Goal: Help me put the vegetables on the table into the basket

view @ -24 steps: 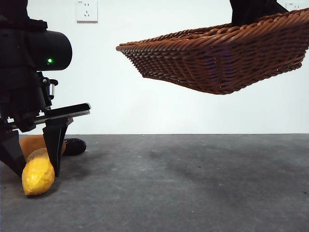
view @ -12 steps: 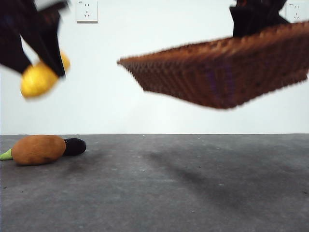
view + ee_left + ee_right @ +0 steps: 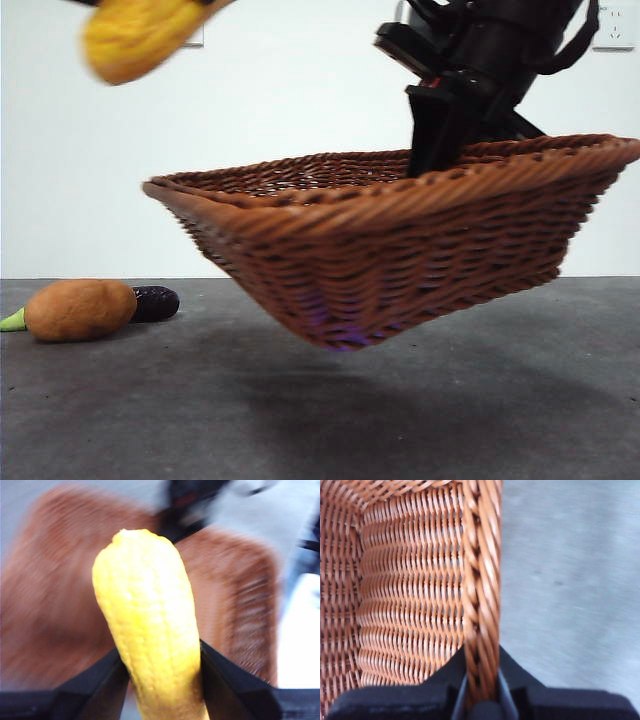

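My left gripper (image 3: 162, 672) is shut on the yellow corn cob (image 3: 150, 625), which shows at the top left of the front view as a blurred corn cob (image 3: 135, 35), high above the table. The woven basket (image 3: 400, 240) hangs tilted in the air at mid-picture, its rim (image 3: 480, 595) clamped in my right gripper (image 3: 481, 690), whose dark arm (image 3: 475, 70) comes down from the top right. In the left wrist view the basket (image 3: 55, 605) lies blurred behind the corn. The orange-brown potato (image 3: 80, 309) and the dark purple eggplant (image 3: 153, 303) lie on the table (image 3: 450, 420) at the left.
A white wall with a socket stands behind the table. The basket's shadow falls on the grey surface beneath it. A green stem tip (image 3: 12, 321) pokes out left of the potato.
The left gripper lifted the corn from the table to the top left of the picture. The right gripper brought the basket down and leftward, closer to the camera.
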Available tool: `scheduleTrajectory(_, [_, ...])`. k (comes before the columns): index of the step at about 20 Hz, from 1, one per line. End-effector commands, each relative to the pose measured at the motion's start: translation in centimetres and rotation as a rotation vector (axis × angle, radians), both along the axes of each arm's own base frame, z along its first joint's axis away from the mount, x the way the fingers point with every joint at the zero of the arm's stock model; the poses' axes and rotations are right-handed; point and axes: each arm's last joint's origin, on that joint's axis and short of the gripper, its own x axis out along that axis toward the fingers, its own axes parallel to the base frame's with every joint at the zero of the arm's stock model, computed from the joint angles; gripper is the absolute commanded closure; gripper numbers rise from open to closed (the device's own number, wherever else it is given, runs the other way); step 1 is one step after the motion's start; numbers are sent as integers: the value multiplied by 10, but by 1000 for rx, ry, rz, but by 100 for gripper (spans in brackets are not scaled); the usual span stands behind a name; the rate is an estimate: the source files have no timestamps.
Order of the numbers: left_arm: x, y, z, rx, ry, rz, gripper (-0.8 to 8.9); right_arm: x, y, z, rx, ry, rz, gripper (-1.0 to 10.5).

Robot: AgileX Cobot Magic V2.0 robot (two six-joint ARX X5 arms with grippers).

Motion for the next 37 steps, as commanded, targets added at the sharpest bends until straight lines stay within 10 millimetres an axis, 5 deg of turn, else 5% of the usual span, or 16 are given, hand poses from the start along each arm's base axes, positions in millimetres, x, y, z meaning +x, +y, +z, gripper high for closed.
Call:
scheduleTrajectory(1, [-4, -22, -6, 0, -25, -107, 821, -4, 6, -4, 10, 24, -7, 958])
scheduleTrajectory(9, [11, -83, -68, 207, 94, -237, 821, -10, 14, -4, 7, 43, 14, 958])
scheduleTrajectory(16, [16, -91, -82, 233, 128, -247, 801, -20, 33, -3, 29, 10, 79, 958])
scheduleTrajectory(17, [16, -91, -82, 237, 132, -248, 699, -20, 33, -3, 28, 11, 79, 958])
scheduleTrajectory(19, [15, -91, -82, 220, 151, -275, 315, -20, 33, -3, 29, 9, 80, 958])
scheduleTrajectory(25, [15, -92, -81, 212, 158, -279, 258, -20, 33, -3, 27, 11, 80, 958])
scheduleTrajectory(28, [14, -91, -67, 247, 186, -277, 258, -20, 32, -3, 17, 2, 77, 958])
scheduleTrajectory(32, [16, -80, -22, 251, 134, -214, 258, -14, 25, -3, -12, -18, 34, 958])
scheduleTrajectory(37, [16, -26, 29, 324, -67, -22, 259, 1, 0, -2, 23, 0, -18, 958])
